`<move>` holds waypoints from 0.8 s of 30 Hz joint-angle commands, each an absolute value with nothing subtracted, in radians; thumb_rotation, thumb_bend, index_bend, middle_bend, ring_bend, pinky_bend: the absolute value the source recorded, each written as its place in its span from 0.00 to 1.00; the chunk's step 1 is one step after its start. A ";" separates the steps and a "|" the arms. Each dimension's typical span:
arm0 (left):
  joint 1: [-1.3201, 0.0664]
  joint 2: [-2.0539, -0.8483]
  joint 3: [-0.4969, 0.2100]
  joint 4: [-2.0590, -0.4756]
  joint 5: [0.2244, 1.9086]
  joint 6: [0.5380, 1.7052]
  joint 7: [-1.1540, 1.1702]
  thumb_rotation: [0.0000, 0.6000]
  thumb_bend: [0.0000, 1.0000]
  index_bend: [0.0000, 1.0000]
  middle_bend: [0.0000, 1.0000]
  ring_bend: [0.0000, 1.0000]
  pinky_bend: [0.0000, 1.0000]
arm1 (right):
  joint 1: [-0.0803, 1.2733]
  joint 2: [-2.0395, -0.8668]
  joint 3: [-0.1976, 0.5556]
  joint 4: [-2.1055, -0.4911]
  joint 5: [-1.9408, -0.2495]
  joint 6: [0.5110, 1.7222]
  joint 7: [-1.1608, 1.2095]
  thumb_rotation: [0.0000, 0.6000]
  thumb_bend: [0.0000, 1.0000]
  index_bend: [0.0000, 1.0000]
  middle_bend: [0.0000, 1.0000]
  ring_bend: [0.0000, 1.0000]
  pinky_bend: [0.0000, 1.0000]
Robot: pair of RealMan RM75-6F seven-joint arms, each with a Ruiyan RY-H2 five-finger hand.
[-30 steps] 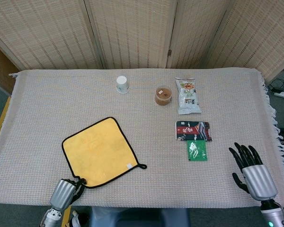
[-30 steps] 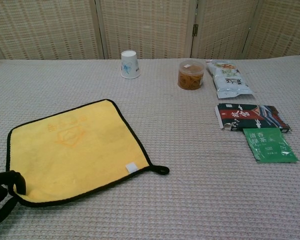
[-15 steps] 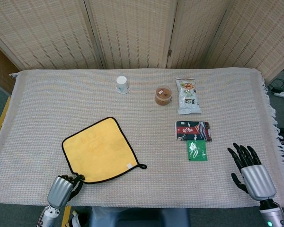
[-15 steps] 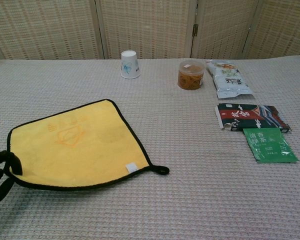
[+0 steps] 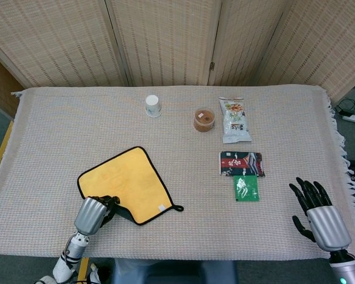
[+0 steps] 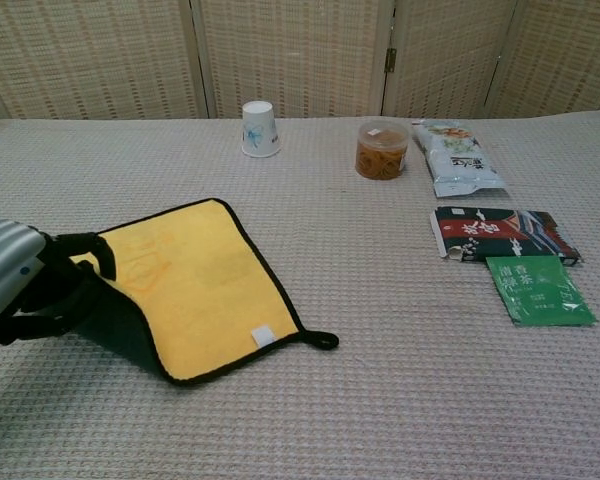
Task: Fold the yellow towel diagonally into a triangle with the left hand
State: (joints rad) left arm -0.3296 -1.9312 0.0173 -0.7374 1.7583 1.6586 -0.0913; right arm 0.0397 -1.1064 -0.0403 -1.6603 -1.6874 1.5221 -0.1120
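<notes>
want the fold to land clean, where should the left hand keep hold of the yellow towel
At the near corner the left hand already pinches. That corner of the yellow towel is lifted, its dark underside showing, the rest flat. Come from the near-left and carry it diagonally toward the far corner.

In the chest view, the left hand [image 6: 30, 285] is cut off by the left edge, showing only part of its silver back and dark fingers [image 6: 80, 262]. Those fingers cover the near-left corner of the yellow towel [image 6: 205, 290], so the grip itself cannot be made out. The right hand [image 5: 316, 210] appears only in the head view, its wrist cut off by the bottom edge. Printing on the white snack bag [image 5: 235, 120], dark packet [image 5: 241, 163] and green sachet [image 5: 247, 188] is too small to read.
</notes>
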 commanded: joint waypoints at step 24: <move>-0.598 -2.036 -0.160 -0.539 1.584 1.380 -0.186 1.00 0.65 0.61 1.00 1.00 1.00 | 0.030 -1.044 -0.019 -1.636 -1.666 1.570 0.088 1.00 0.46 0.00 0.00 0.00 0.00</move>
State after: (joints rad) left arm -0.5742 -2.0156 -0.1451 -0.5675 1.6011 1.4044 -0.1675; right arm 0.0311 -1.0447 -0.0211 -1.6365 -1.6695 1.5711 0.0862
